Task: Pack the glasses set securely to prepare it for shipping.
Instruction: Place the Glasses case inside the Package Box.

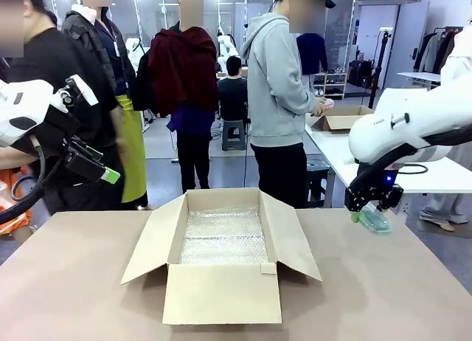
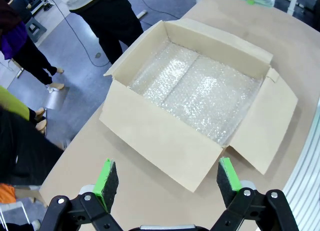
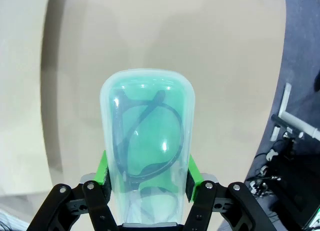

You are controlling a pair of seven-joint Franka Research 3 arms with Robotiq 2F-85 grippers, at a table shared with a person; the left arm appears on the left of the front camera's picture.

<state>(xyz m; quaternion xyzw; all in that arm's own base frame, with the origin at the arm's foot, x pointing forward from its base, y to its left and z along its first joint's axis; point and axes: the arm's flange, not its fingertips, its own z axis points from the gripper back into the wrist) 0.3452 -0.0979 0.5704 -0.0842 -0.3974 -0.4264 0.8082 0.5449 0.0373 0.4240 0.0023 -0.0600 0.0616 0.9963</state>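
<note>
The mint-green glasses case (image 3: pixel 147 141) is clamped between the jaws of the right gripper (image 1: pixel 369 212), whose green pads press on its two long sides. Its long axis runs straight out from the wrist along the fingers. It is held at the far right of the table (image 1: pixel 383 297); whether it rests on the surface or hangs just above it cannot be told. The case is a smooth, translucent, flat oblong with rounded corners, and dark-framed spectacles are seen through its shell. The open cardboard box (image 1: pixel 221 293), lined with glossy bubble wrap (image 1: pixel 225 238), stands mid-table to the robot's left of the case, so a leftward carry is judged to be needed. The left gripper (image 2: pixel 167 178) is raised at the box's other side with its jaws wide apart, holding nothing.
</note>
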